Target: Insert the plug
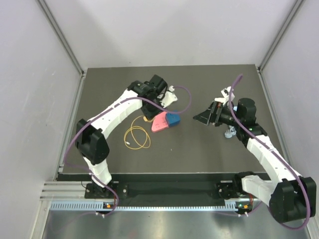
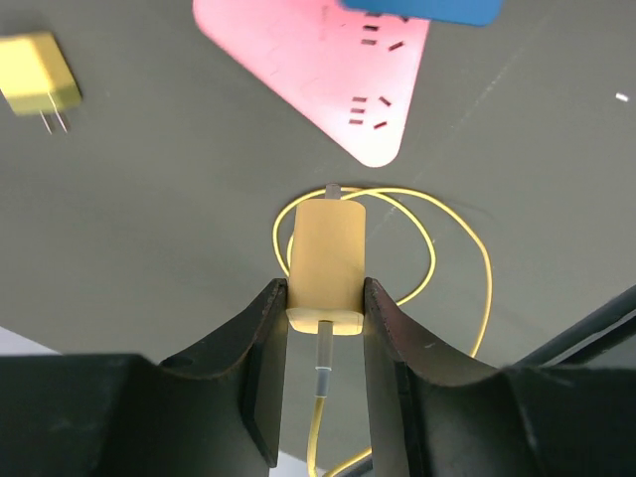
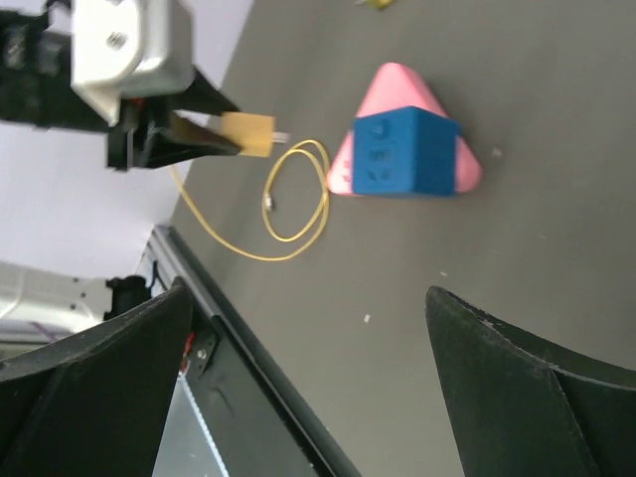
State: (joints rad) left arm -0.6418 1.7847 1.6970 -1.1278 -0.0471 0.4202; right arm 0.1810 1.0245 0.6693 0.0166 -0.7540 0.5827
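Note:
My left gripper (image 2: pixel 326 298) is shut on a pale yellow plug (image 2: pixel 328 260), held by its sides above the dark mat. Its yellow cable (image 2: pixel 467 248) loops on the mat below. The pink triangular socket block (image 2: pixel 318 79) lies just ahead of the plug, slots facing up, with a blue cube (image 2: pixel 427 8) at its far end. In the top view the left gripper (image 1: pixel 149 114) hangs just left of the pink block (image 1: pixel 158 123). My right gripper (image 3: pixel 308 293) is open and empty, to the right of the block (image 3: pixel 397 89), and sees the held plug (image 3: pixel 248 134).
A second yellow plug (image 2: pixel 40 79) with two prongs lies on the mat to the left of the pink block. A small grey-blue object (image 1: pixel 230 132) sits by my right arm. The cable coil (image 1: pixel 137 137) lies front left. Grey walls enclose the mat.

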